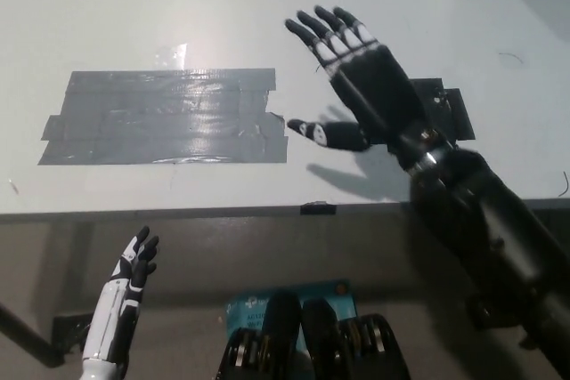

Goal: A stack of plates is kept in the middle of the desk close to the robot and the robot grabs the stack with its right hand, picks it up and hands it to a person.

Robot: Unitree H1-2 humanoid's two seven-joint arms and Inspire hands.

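Head view, right hand (361, 86) fingers spread, empty

No legible text; blue label (267, 302) at bottom edge too blurred to read.

Stack of plates out of view, right hand (361, 82) bare, fingers (331, 31) spread

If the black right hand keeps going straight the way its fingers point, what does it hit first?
Nothing, it seems: the open black right hand points up-left across bare white desk to the picture's top edge. Its height above the desk is unclear.
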